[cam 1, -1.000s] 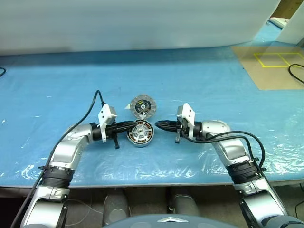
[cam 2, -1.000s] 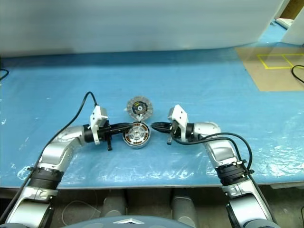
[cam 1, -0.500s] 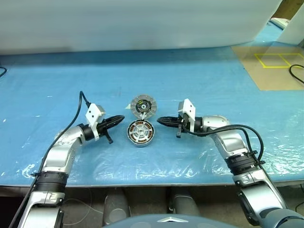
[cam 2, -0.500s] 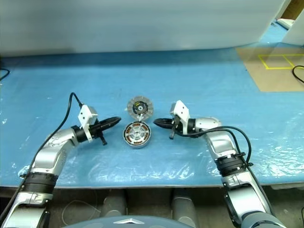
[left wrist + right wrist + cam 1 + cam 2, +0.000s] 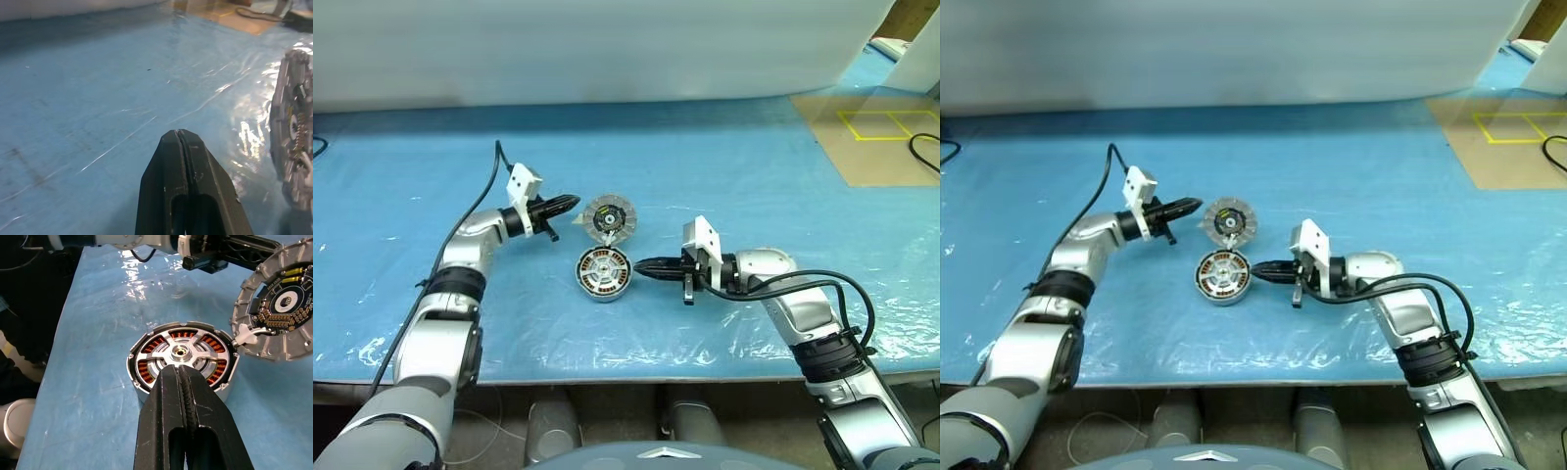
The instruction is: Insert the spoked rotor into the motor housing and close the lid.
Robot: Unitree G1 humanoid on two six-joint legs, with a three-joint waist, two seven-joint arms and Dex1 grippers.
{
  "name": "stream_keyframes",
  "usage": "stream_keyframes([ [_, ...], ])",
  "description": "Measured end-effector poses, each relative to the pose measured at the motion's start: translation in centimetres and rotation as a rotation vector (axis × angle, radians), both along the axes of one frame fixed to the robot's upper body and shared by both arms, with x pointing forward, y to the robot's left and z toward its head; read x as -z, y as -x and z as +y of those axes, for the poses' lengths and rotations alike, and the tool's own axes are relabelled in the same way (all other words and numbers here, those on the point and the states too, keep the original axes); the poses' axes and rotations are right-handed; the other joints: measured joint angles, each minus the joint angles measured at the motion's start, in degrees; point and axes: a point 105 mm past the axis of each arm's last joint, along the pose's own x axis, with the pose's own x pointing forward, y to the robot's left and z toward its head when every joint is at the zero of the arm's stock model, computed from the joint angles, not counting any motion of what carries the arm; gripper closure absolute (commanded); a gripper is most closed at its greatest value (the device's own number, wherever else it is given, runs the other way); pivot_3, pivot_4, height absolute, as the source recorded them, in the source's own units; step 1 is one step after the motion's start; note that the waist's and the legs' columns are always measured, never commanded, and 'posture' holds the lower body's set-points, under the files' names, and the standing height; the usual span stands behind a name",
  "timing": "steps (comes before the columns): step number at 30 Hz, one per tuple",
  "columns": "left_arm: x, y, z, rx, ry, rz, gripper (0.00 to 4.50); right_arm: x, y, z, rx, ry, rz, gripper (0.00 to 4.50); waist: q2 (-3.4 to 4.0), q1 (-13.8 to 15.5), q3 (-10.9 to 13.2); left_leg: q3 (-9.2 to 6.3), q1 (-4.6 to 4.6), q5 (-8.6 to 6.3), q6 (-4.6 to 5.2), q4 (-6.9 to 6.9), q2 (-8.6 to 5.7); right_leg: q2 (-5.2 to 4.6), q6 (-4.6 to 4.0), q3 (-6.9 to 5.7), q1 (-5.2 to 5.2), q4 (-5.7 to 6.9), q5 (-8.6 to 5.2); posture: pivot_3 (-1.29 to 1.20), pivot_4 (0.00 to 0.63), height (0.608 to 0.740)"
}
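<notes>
beside right end effector [image 5: 639,265], motor housing [image 5: 603,273], lid [image 5: 609,218] raised

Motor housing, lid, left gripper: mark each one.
motor housing [image 5: 182,354], right wrist view, on its central hub.
lid [image 5: 608,217], left eye view, on its dark centre.
left gripper [image 5: 574,201], left eye view, at its closed fingertips.

A blue plastic sheet [image 5: 724,166] covers the table. A white wall [image 5: 607,49] stands behind it. A brown board [image 5: 871,142] with yellow tape squares lies far right.
</notes>
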Motion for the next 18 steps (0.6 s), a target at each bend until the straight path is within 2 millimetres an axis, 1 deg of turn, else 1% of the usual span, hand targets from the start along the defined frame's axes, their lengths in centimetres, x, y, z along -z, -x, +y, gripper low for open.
stream_keyframes([
  [3,0.2,-0.1,-0.8,0.068,0.021,0.063,4.49,-0.2,0.4,0.2,0.004,-0.004,-0.003,4.5,-0.03,0.14,0.02,-0.04,0.0,0.0,0.0,-0.03,0.0,0.01,0.12,-0.02,0.0,0.0,0.07,0.0,0.15,0.74],
  [6,0.5,0.0,-1.2,0.104,0.013,0.105,4.49,0.0,0.8,0.2,0.013,-0.006,0.011,4.5,-0.04,0.23,0.02,-0.06,-0.03,0.0,-0.01,-0.04,-0.01,-0.01,0.14,-0.02,0.01,-0.02,0.08,0.0,0.15,0.74],
  [10,0.9,0.1,-2.3,0.138,0.006,0.144,4.49,-0.2,1.1,0.2,0.024,-0.011,0.009,4.5,-0.09,0.57,0.05,-0.09,-0.03,0.0,-0.01,-0.03,-0.01,-0.02,0.14,-0.04,0.04,-0.02,0.08,0.0,0.15,0.74],
  [15,0.0,-0.2,-4.3,0.179,0.033,0.138,4.49,-0.1,1.2,0.2,0.042,-0.018,0.021,4.5,-0.13,1.18,0.08,-0.1,-0.04,0.0,-0.01,-0.02,-0.02,-0.03,0.15,-0.04,0.07,-0.03,0.09,0.0,0.15,0.74],
  [18,-0.5,-0.2,-5.1,0.207,0.048,0.137,4.49,-0.3,1.2,0.3,0.048,-0.019,0.015,4.5,-0.14,1.25,0.09,-0.11,-0.04,0.0,-0.01,-0.03,-0.02,-0.03,0.17,-0.05,0.08,-0.03,0.1,0.0,0.15,0.74],
])
